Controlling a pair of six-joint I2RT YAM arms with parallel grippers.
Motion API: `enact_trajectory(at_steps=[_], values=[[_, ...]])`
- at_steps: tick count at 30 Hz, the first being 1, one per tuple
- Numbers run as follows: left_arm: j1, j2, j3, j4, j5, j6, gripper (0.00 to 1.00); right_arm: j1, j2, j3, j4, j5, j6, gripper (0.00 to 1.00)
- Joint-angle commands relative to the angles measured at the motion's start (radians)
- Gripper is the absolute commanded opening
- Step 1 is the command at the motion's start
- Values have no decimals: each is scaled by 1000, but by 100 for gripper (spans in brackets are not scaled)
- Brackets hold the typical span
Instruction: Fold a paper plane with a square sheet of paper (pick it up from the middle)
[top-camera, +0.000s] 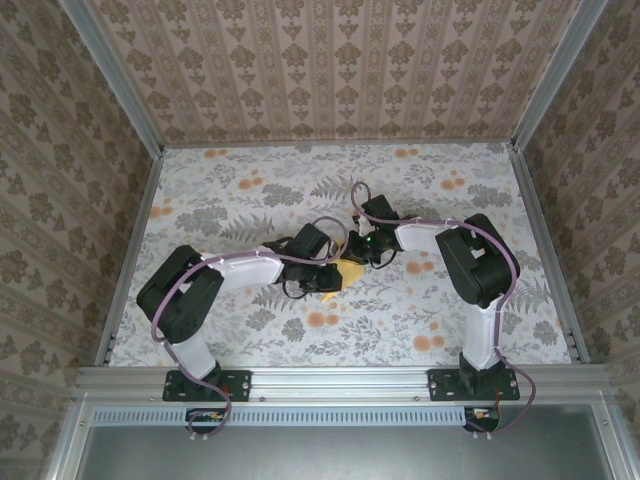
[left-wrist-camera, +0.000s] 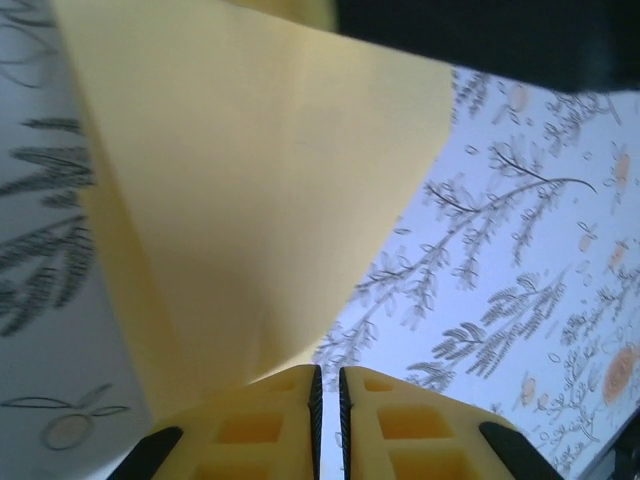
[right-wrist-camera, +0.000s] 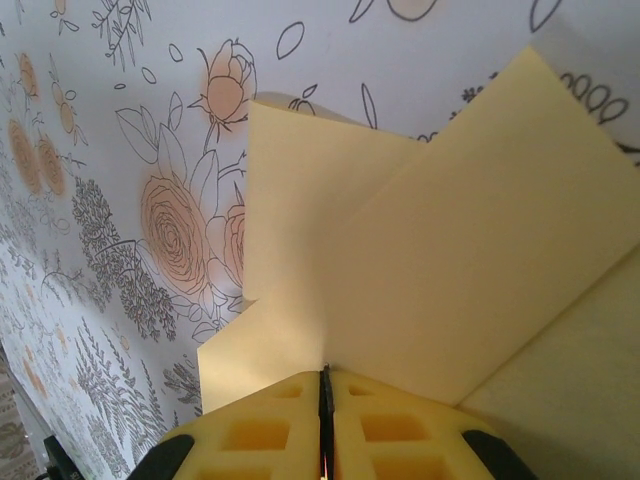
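**A robot test cell dressed up as a home**

This is a lab or workshop rig, not a lived-in room. 2 robot arms, the left arm (top-camera: 235, 270) and the right arm (top-camera: 470, 262), are bolted by black base plates (top-camera: 208, 383) to an aluminium rail (top-camera: 330, 378) at the near edge of the table. Bare aluminium posts (top-camera: 112, 78) frame the corners of a boxed-in enclosure. Its 3 walls are lined with beige damask wallpaper (top-camera: 330, 70), and the table wears a floral cover (top-camera: 250, 195) printed with grey ferns and orange blooms. Purple cables (top-camera: 155, 312) loop in the open along the arms. A grey slotted strip (top-camera: 330, 415) runs below the rail.
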Motion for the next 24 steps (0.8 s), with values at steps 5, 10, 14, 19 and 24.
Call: enact_trajectory(at_steps=[5, 10, 14, 19, 24], values=[[-5, -2, 5, -32, -46, 15, 16, -1, 12, 21, -160, 81, 2, 19], [7, -7, -8, -33, -58, 13, 15, 0, -31, 50, -187, 54, -15, 27], [13, -7, -20, -25, -60, 10, 15, 10, -76, 50, -203, 62, -19, 30], [20, -9, -31, -13, -55, 5, 14, 29, -99, 53, -265, 160, -27, 32], [27, -10, -38, 0, -47, 3, 14, 51, -99, 80, -334, 275, -37, 35]])
